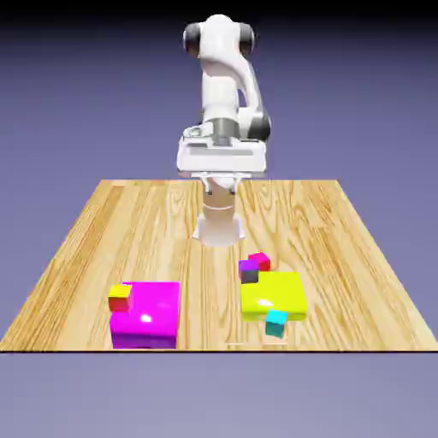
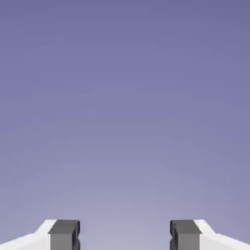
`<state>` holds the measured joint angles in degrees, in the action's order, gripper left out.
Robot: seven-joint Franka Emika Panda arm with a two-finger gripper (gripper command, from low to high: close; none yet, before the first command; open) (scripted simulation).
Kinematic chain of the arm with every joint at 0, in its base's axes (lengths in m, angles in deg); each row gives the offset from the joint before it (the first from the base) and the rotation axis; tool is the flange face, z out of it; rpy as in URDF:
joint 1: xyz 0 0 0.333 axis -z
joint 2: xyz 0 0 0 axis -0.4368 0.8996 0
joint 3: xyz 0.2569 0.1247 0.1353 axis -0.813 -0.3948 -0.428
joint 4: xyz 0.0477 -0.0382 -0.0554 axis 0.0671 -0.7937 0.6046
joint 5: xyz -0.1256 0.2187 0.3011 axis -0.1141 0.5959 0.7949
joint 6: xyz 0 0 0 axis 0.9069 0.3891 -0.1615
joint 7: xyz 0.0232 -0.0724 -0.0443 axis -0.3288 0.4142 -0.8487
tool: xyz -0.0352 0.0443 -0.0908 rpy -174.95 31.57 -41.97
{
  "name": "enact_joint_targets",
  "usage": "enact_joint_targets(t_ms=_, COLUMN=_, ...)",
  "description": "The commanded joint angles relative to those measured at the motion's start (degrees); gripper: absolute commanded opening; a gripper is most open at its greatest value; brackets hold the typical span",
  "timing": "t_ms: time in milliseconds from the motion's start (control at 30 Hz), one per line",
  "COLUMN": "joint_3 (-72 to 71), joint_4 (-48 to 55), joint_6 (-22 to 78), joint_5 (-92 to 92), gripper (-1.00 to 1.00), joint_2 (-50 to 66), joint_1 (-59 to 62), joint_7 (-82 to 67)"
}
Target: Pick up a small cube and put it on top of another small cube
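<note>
A: What sits on the table (image 1: pixel 103 222)?

B: Pale wood planks with lengthwise grain, a thin dark edge on the near side. On it, a flat glossy magenta block (image 1: pixel 147 313) at the exterior view's left and a flat glossy yellow block (image 1: pixel 272 294) at its right, both with a white highlight on top.

A: And the little ones?

B: All sharp-edged, matte cubes. The cyan cube (image 1: pixel 275 322) stands at the middle of the yellow block's near edge, touching or just beside it; I cannot tell which. A red cube (image 1: pixel 260 260) and a purple-and-dark cube (image 1: pixel 249 270) huddle at that block's far left corner, close together. A yellow-and-red cube (image 1: pixel 120 297) sits at the magenta block's far left corner.

A: The arm?

B: Smooth white shells with dark grey joints, folded up at the far edge of the table, the wide hand (image 1: pixel 221 157) held level and well above the boards, far from every cube.

A: Can you see the jaws there?

B: Not in the exterior view. The hand view gives them: the gripper (image 2: pixel 125 235) shows two square grey fingertips (image 2: pixel 64 234) on white mounts, standing wide apart with nothing between them.

A: What else does the hand view hold?

B: Only the plain blue-violet backdrop, paler toward the bottom. No table, no blocks; those appear solely from outside.

A: The room?

B: The same flat violet all around, darkening to black along the top.
</note>
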<state>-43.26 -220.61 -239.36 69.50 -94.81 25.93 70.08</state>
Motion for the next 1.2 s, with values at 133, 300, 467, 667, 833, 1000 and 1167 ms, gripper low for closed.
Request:
enact_joint_targets(t_ms=133, joint_3=-5.3, joint_4=6.3, joint_6=6.9, joint_5=-1.1, gripper=0.00, joint_2=10.4, joint_1=3.0, joint_7=7.0)
enact_joint_targets(t_ms=300, joint_3=-10.5, joint_4=12.6, joint_6=13.8, joint_5=-2.3, gripper=0.00, joint_2=20.8, joint_1=5.9, joint_7=14.0)
enact_joint_targets(t_ms=467, joint_3=-15.8, joint_4=18.9, joint_6=20.7, joint_5=-3.4, gripper=0.00, joint_2=31.1, joint_1=8.9, joint_7=21.0)
enact_joint_targets(t_ms=667, joint_3=-22.1, joint_4=26.5, joint_6=29.0, joint_5=-4.8, gripper=0.00, joint_2=43.6, joint_1=12.4, joint_7=29.4)
enact_joint_targets(t_ms=833, joint_3=-27.4, joint_4=32.8, joint_6=35.9, joint_5=-6.0, gripper=0.00, joint_2=54.0, joint_1=15.4, joint_7=36.4)
enact_joint_targets(t_ms=1000, joint_3=-26.5, joint_4=34.0, joint_6=33.2, joint_5=-8.4, gripper=0.00, joint_2=60.5, joint_1=14.1, joint_7=39.3)
enact_joint_targets(t_ms=1167, joint_3=-25.5, joint_4=33.9, joint_6=31.3, joint_5=-9.4, gripper=-1.00, joint_2=62.4, joint_1=13.3, joint_7=39.9)
